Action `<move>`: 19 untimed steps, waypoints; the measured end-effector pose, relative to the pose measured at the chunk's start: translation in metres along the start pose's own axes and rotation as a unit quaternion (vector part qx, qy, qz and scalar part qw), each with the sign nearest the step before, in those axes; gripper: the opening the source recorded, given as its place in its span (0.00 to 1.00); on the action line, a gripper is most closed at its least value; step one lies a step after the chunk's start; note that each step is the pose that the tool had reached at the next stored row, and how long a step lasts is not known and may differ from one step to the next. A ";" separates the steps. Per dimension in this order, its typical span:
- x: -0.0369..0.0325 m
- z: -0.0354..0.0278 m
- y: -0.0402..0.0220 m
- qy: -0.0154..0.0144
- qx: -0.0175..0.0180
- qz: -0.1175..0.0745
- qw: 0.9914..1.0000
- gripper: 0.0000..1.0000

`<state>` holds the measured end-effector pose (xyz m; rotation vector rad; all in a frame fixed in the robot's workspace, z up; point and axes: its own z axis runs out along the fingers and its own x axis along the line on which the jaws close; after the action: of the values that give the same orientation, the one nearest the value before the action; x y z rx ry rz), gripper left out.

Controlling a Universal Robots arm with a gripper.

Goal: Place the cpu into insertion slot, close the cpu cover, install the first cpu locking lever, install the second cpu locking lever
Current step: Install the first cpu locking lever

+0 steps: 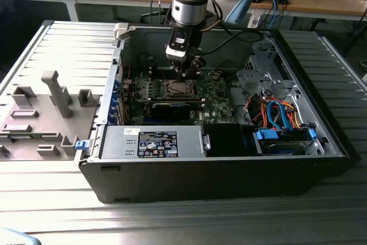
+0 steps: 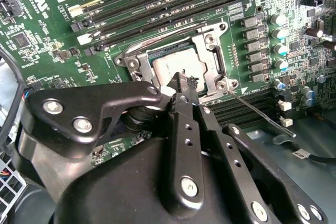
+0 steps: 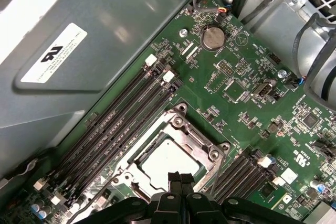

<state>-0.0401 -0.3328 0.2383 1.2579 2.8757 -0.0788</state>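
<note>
The cpu [image 2: 176, 65] [image 3: 169, 162] lies flat in the insertion slot [image 1: 179, 89] on the green motherboard [image 2: 47, 19]. Its silvery top shows through the window of the cpu cover [image 2: 209, 51] [image 3: 184, 129], which lies down over it. My gripper [image 2: 181, 80] [image 3: 180, 178] [image 1: 184, 74] hangs just above one edge of the cover. Its black fingertips are pressed together with nothing seen between them. A thin locking lever [image 2: 258, 113] [image 3: 214, 178] sticks out at an angle from one corner of the socket. Another lever rod [image 2: 163, 29] runs along the side by the memory slots.
Long black memory slots [image 2: 173, 1] [image 3: 121, 114] run beside the socket, with capacitors [image 2: 278, 35] on the other side. The case wall [image 3: 105, 35] stands close by. A power supply [image 1: 152, 142] and cabled drive bay [image 1: 281, 121] fill the case front. A grey fixture plate [image 1: 40, 113] lies outside.
</note>
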 end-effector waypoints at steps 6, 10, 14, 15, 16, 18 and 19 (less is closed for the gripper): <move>0.0000 0.0000 0.0000 0.000 0.000 -0.006 1.000 0.11; 0.0000 0.0000 0.0000 0.000 0.000 -0.010 1.000 0.11; 0.0000 0.0000 0.0000 -0.001 0.000 -0.013 1.000 0.11; 0.0000 0.0000 0.0000 -0.001 0.000 -0.014 1.000 0.11; 0.0000 0.0000 0.0000 -0.001 0.000 -0.014 1.000 0.11; 0.0000 0.0000 0.0000 -0.001 0.000 -0.016 1.000 0.11; 0.0000 0.0000 0.0000 -0.001 0.000 -0.016 1.000 0.11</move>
<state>-0.0401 -0.3328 0.2383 1.2109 2.8949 -0.0786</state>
